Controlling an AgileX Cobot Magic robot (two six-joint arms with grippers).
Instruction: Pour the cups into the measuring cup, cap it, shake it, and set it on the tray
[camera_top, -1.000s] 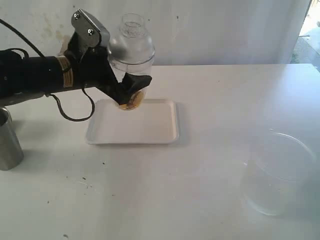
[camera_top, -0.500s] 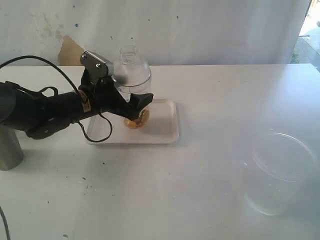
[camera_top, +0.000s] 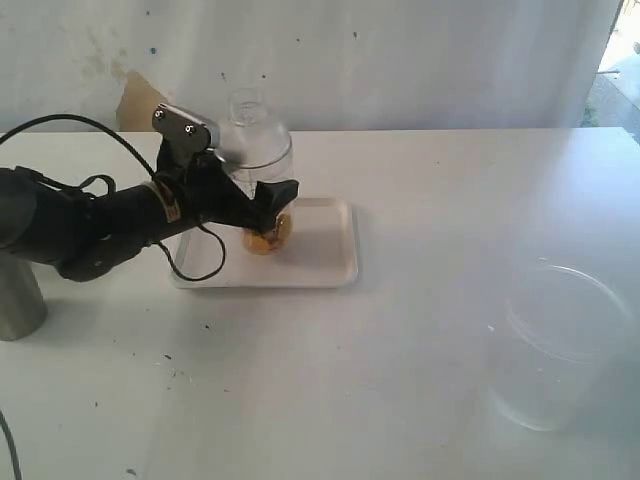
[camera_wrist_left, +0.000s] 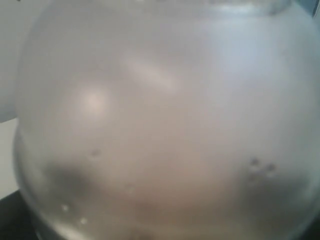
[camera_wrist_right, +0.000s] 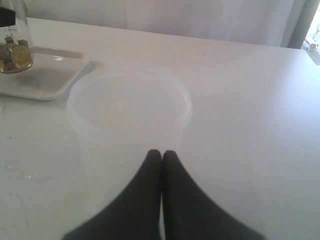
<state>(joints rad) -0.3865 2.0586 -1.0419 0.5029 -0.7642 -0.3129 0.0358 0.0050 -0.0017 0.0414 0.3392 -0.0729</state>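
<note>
the left gripper (camera_top: 258, 198) is clamped, jaws wide, around the measuring cup (camera_top: 268, 232), which has the cap (camera_top: 252, 135) on. the cup is nearly upright over the tray (camera_top: 320, 262), its base at or just above the floor. the right gripper (camera_wrist_right: 161, 159) is closed, empty, just beside the wide clear container (camera_wrist_right: 129, 107).

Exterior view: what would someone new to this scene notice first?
The black left arm stretches in from the left, its jaws closed round the capped measuring cup, which has yellowish pieces at its bottom and sits right at the white tray. Next come the wide clear container standing alone at the front right, and a steel tumbler at the left edge.
</note>
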